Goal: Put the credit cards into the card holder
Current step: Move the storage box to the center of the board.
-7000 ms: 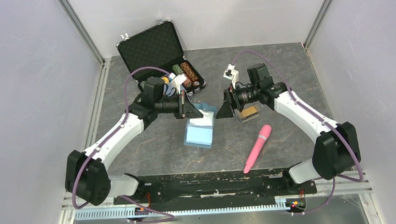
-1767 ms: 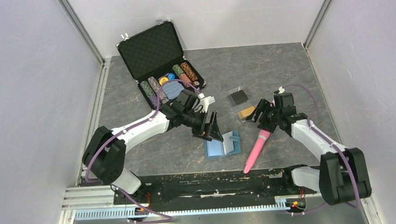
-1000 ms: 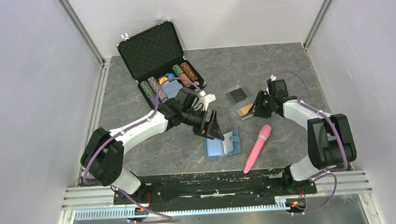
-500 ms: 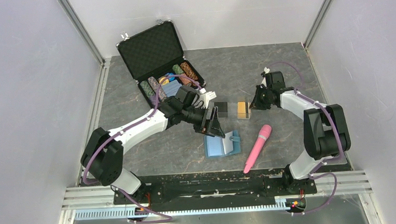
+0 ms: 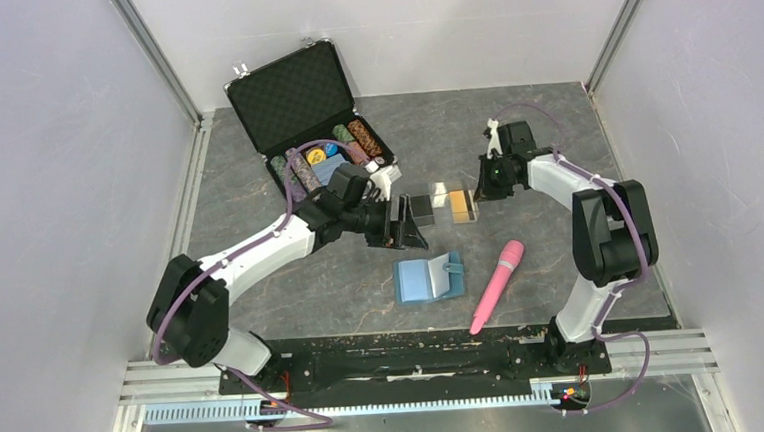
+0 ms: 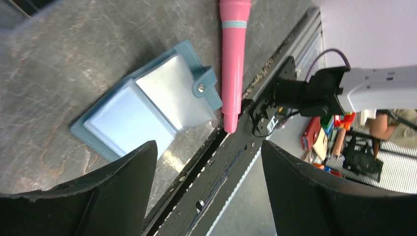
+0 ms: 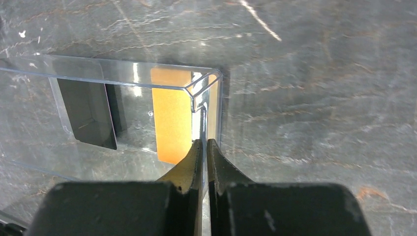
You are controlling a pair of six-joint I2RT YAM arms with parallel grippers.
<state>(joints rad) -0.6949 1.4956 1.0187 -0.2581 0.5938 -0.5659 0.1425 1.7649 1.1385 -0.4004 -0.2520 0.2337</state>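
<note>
The right pincer (image 7: pixel 203 145) is being held pinched shut, its two tips all but meeting on the thin end wall of the clear box (image 7: pixel 128 73). The tips are just beside the gold-orange card (image 7: pixel 172 120) that is lying inside the box, and a black card (image 7: pixel 88 113) is being kept further along in it. The left pincer (image 6: pixel 207 145) is being held wide apart with nothing between its fingers. In the top view it is being hovered just beside the opposite end of the box. The card holder (image 6: pixel 142 115) is lying open on the counter (image 5: pixel 552 115), pale-blue inside facing up. It is nearer the arms' bases and apart from the box, with a pink rod (image 6: pixel 231 59) just beside its snap tab.

The step in hand is judged to be the steadying or positioning of the box so that a card may be drawn out. No card is being gripped yet, and none is seen in the holder. For the next move, the box would need to be kept steady by the right pincer while a card's edge is sought by the left one. A narrower opening and a finer line-up would be called for there.

The right arm is being stretched far forward, with its wrist turned in toward the centre. The left arm is being reached diagonally toward the middle, with its wrist held above the counter.
</note>
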